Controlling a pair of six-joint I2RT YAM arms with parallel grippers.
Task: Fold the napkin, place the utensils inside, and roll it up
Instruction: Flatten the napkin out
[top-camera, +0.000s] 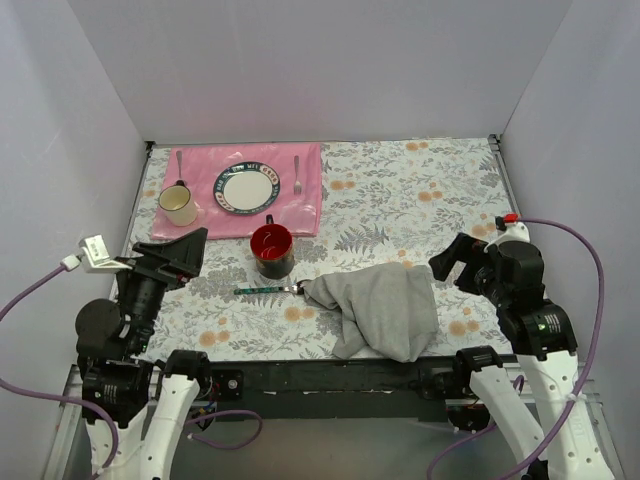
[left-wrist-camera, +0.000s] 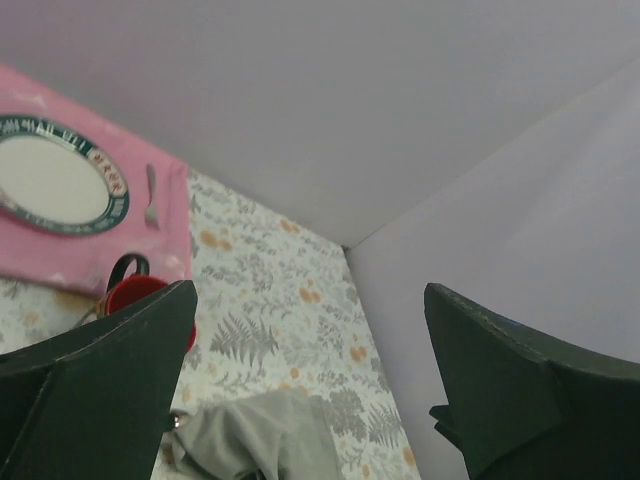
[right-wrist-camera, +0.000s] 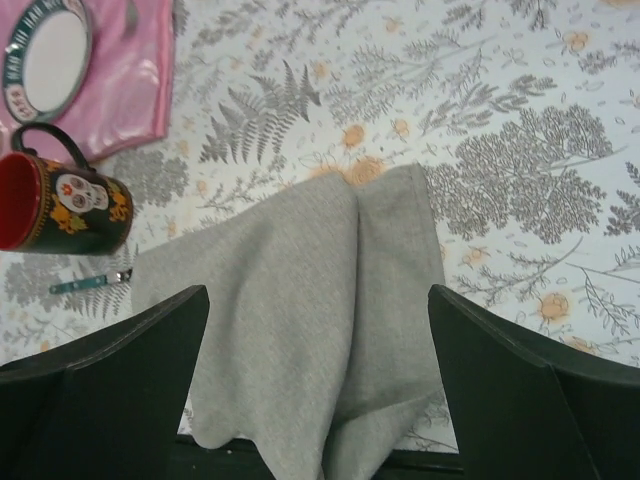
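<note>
- Lying in a loose, bunched heap, the napkin (top-camera: 385, 310) is found right of centre on the desk (top-camera: 420, 190), reaching its near edge.
- One utensil (top-camera: 268, 290) is seen flat on the desk just left of the napkin. Its metal head is at the cloth's left tip, though contact cannot be confirmed. A red-lined mug (top-camera: 272, 248) stands just beyond it.
- The left end effector (top-camera: 190, 258) is held above the near-left corner with its fingers spread wide and nothing between them.
- The right end effector (top-camera: 448, 265) is held toward the right edge, just beside the napkin. It is likewise spread wide and empty, and the cloth is seen below it in the right wrist view.
- The folding step is judged to be in hand but not yet begun, though a flat part and a long crease are visible.
- For the next move, a free edge or corner of the cloth would need to be pinched and drawn out so the napkin is flattened first. Care is called for so that the utensil is not dragged and the mug is not knocked.
</note>
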